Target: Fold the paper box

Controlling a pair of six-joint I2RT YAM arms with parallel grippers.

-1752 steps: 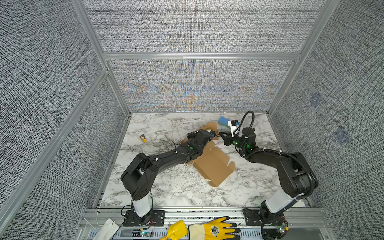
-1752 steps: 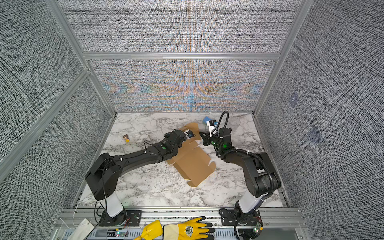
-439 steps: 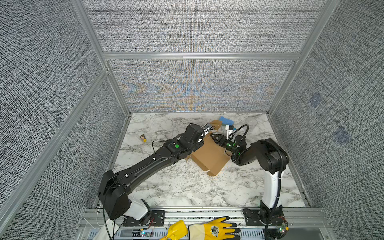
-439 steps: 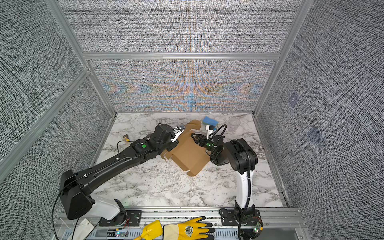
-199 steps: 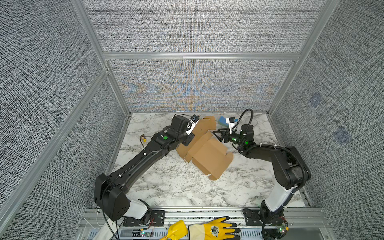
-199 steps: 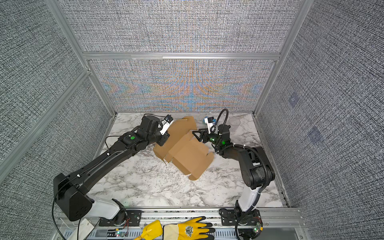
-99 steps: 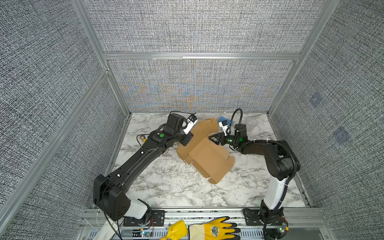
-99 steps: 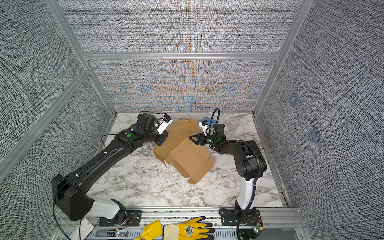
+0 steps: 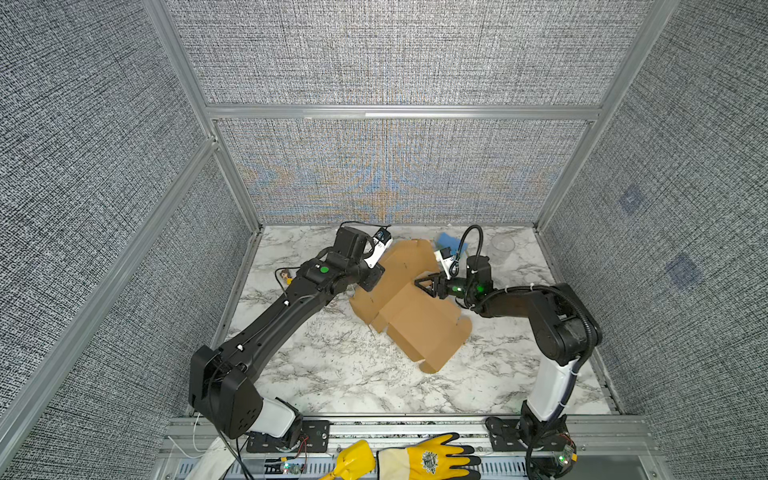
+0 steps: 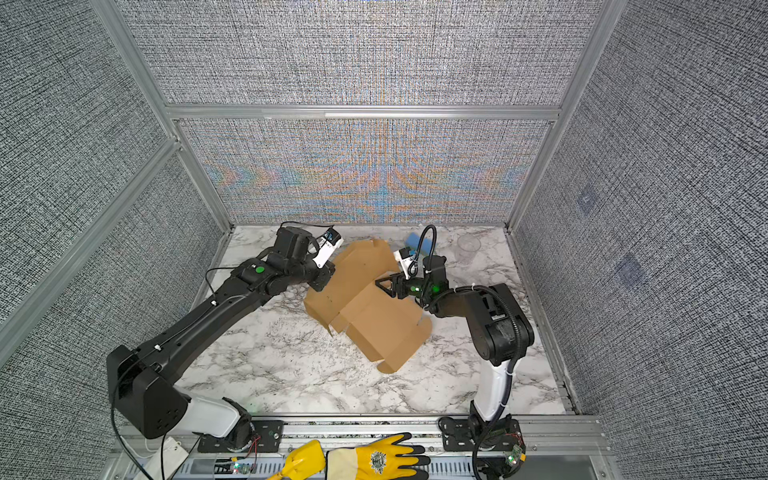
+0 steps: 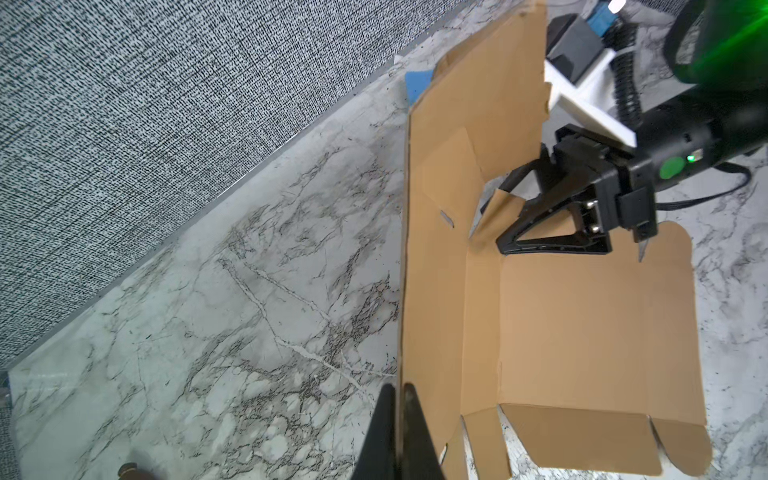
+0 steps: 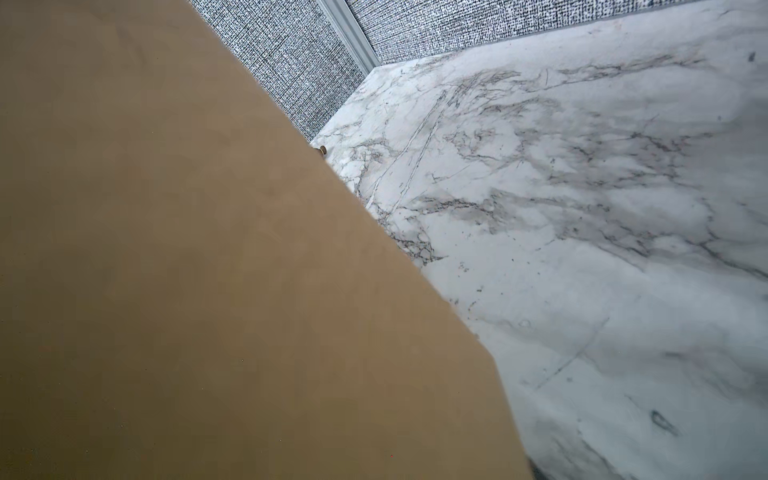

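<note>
Over the last second the right gripper [image 9: 419, 283] has pushed further in over the box [image 9: 415, 320], its jaws have drawn closer together, and its elbow has folded in nearer the table's middle. The left arm has hardly shifted.

The left gripper [image 11: 398, 399] has its jaws pressed together on the thin edge of the box's raised panel. In both top views it sits at that panel's left side [image 10: 324, 278].

In the left wrist view the right gripper [image 11: 490, 226] has its jaws partly spread, with a small bent flap of the box [image 11: 582, 332] between the two fingers. The flap seems to lie against one finger. I cannot tell whether they squeeze it.

The left arm stretches long and low from its near-left base, across the table [image 9: 332, 365] towards the far middle, with the wrist turned in to the box. The right arm stands up from its near-right base to a high elbow. From there the forearm runs down and leftwards, so the gripper [image 10: 380, 284] lies almost level, pointing left over the box's middle.

The box [image 10: 374, 324] lies unfolded in the far middle of the table. Its near panels are flat on the marble and the far panel is tilted up. Cardboard [image 12: 166, 291] fills most of the right wrist view.

A sponge [image 9: 449, 240] lies behind the box, by the back wall.
</note>
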